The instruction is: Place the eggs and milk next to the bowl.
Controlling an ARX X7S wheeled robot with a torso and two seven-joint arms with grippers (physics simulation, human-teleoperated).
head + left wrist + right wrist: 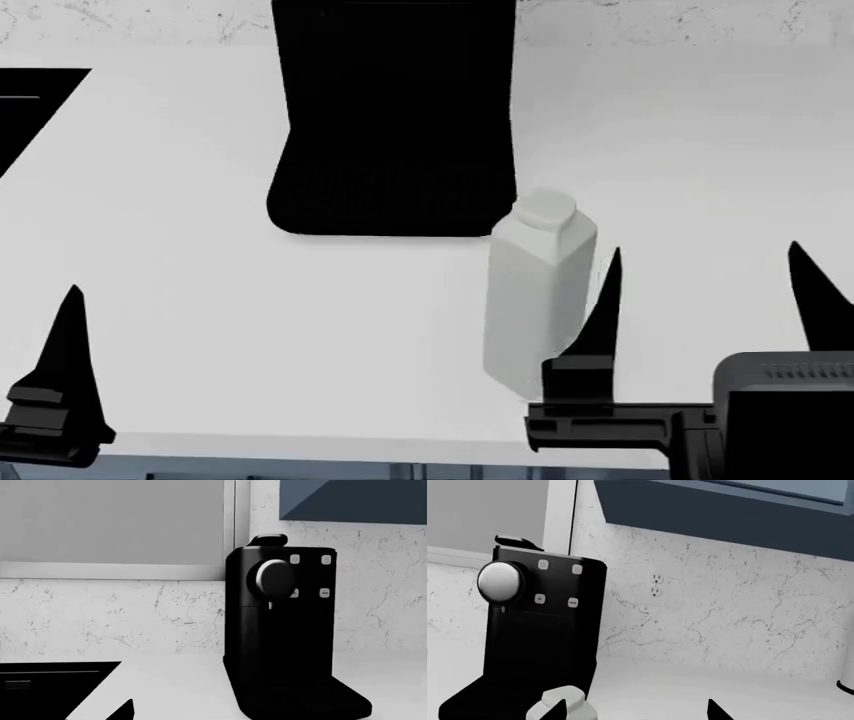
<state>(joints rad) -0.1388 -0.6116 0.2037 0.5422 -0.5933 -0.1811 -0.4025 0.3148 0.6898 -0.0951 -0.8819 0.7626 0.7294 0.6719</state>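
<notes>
Fingers [701, 270] of the right arm spread wide beside the milk [538, 290], seemingly not touching.

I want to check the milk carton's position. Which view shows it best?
The head view: the whole milk carton stands upright on the counter. The right wrist view catches only its cap and shoulder; the left wrist view misses it.

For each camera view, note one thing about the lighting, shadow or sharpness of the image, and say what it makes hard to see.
Head view: the coffee machine renders as near-solid black, its detail lost, and the milk barely separates from the white counter. Left wrist view: even light, soft edges; only the machine's knob catches light. Right wrist view: the backsplash veining is sharp, but the milk's body is cropped.
</notes>
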